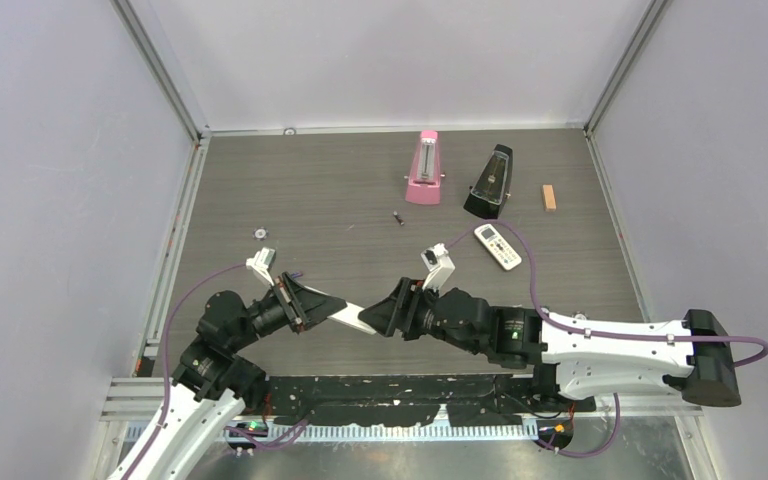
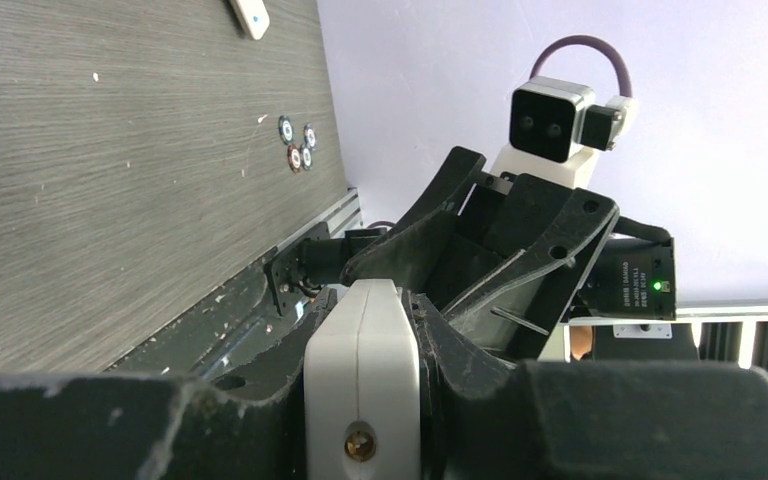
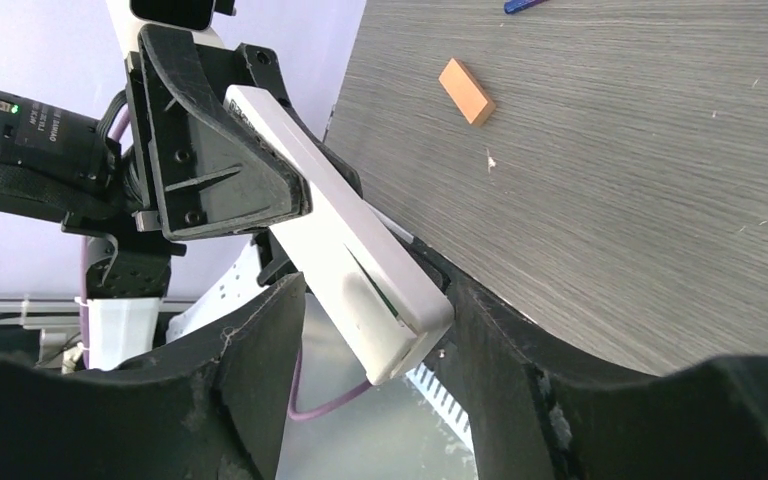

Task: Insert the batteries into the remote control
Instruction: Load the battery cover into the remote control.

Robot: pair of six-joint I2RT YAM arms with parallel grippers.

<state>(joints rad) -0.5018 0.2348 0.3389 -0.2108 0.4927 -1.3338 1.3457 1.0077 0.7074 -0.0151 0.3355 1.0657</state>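
My right end effector [image 3: 375, 312] gapes around the likely light, stiff, slick white bar [image 3: 320, 200]; my left end effector [image 1: 332, 306], at 9 o'clock, clamps its other end.

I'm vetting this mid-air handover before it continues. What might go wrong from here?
1. The white bar is held off the table only by the left claw at one end; the right claw straddles the other end with a visible gap, so an early release would likely drop it.
2. Closing off-centre might twist the bar in the left grip.
3. A battery lies loose far up the table; a bump may roll it.
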